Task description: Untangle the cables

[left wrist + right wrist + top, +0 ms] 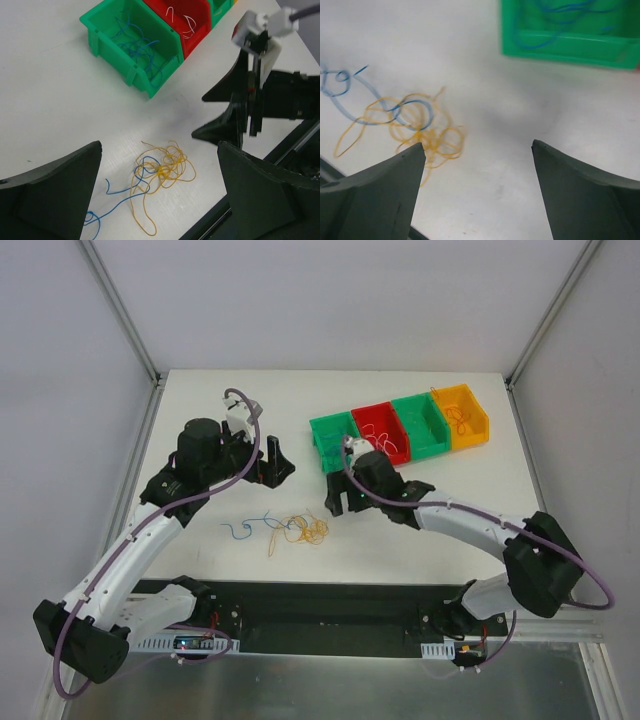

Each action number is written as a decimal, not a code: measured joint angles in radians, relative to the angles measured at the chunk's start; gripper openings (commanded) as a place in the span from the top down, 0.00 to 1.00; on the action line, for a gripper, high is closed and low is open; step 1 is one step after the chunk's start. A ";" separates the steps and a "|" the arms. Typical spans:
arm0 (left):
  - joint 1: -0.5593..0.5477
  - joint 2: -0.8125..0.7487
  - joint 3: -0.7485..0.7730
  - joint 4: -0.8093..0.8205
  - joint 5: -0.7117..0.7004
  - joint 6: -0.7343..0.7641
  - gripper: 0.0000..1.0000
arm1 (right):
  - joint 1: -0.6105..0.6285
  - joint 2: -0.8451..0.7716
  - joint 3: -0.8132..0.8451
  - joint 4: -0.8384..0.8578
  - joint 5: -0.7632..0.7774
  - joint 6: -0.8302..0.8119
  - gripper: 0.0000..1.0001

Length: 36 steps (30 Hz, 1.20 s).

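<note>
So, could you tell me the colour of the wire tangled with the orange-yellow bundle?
Blue; the thin wire shows best in the left wrist view.

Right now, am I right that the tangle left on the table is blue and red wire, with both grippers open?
Not quite. The tangle on the table is blue and orange-yellow wire, not blue and red, as the left wrist view shows. The left gripper and right gripper are indeed both open.
</note>
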 measured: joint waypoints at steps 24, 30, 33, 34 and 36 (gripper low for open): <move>0.000 0.081 -0.016 -0.008 -0.003 -0.153 0.01 | 0.330 0.208 -0.114 0.358 0.090 0.059 0.44; 0.000 -0.013 -0.205 -0.034 -0.096 -0.456 0.01 | 0.330 0.208 -0.115 0.359 0.122 0.067 0.51; 0.000 -0.080 -0.278 -0.125 -0.187 -0.627 0.01 | 0.330 0.208 -0.115 0.365 0.130 0.067 0.52; 0.000 -0.093 -0.286 -0.151 -0.212 -0.665 0.01 | 0.330 0.208 -0.115 0.366 0.131 0.068 0.53; 0.000 -0.116 -0.299 -0.194 -0.270 -0.750 0.01 | 0.330 0.208 -0.115 0.366 0.131 0.067 0.57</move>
